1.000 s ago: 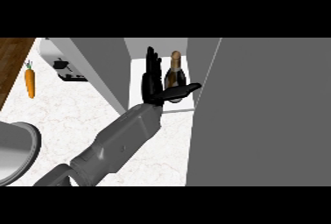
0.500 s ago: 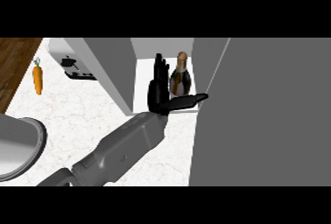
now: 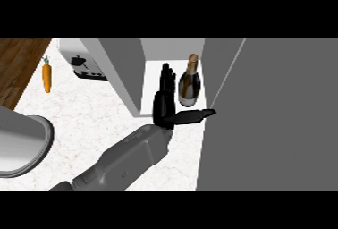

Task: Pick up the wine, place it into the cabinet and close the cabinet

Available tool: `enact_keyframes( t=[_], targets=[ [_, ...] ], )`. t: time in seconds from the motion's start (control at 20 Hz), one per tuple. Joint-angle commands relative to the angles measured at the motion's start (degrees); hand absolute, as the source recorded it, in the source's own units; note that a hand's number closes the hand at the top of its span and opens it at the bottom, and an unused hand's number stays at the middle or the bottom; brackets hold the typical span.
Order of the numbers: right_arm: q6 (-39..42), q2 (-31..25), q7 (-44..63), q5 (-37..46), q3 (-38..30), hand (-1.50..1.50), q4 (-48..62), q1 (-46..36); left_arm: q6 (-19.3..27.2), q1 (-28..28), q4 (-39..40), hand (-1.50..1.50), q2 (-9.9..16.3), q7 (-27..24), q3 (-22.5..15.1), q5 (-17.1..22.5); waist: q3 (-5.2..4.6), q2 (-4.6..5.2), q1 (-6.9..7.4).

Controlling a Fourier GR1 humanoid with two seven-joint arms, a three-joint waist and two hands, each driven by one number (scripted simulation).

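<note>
The wine bottle [image 3: 189,85], dark with a gold neck, stands upright inside the open cabinet [image 3: 122,71]. My left hand [image 3: 163,105] is open just in front and to the left of the bottle. Its fingers point up and nothing is held in it. The thumb reaches right toward the edge of the cabinet door [image 3: 271,116]. This wide grey door stands open and fills the right side of the view. The right hand does not show.
On the white counter [image 3: 86,116] at the left lie a carrot [image 3: 47,76] and a toaster [image 3: 83,65]. A large grey round vessel [image 3: 23,143] sits at the left edge. Wooden flooring [image 3: 16,62] shows past the counter's far left.
The left hand has drawn back a little from the bottle, toward me, staying open. The bottle stays upright in the cabinet. The whole view has shifted slightly.
</note>
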Motion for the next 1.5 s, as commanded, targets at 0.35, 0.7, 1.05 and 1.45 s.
enact_keyframes(
  t=[0.35, 0.7, 1.05, 1.45],
  targets=[
    [0.44, -1.01, -1.35, -0.99, -2.96, -1.50, 1.70, -0.16, 1.00, 12.48, -17.00, -1.50, 5.98, 1.80, 0.83, -12.70, 0.03, -0.22, 1.07],
    [-3.37, 0.96, 1.88, 6.28, 2.69, -1.50, -0.99, -1.91, 0.40, 16.85, -30.50, -1.50, 13.76, 8.16, 0.60, -18.08, -0.01, -0.21, 1.12],
    [3.61, -3.11, 1.30, -2.44, 0.20, 1.50, -0.36, 0.26, -0.63, 25.91, -47.08, -1.50, 24.39, 10.09, -0.67, -22.81, 0.02, -0.25, 1.38],
    [12.34, -7.81, -0.06, -7.85, 1.10, 1.50, -5.77, 5.80, -7.70, 35.12, -60.25, 1.50, 37.47, 11.93, 2.87, -23.45, 0.02, -0.27, 1.20]
  ],
)
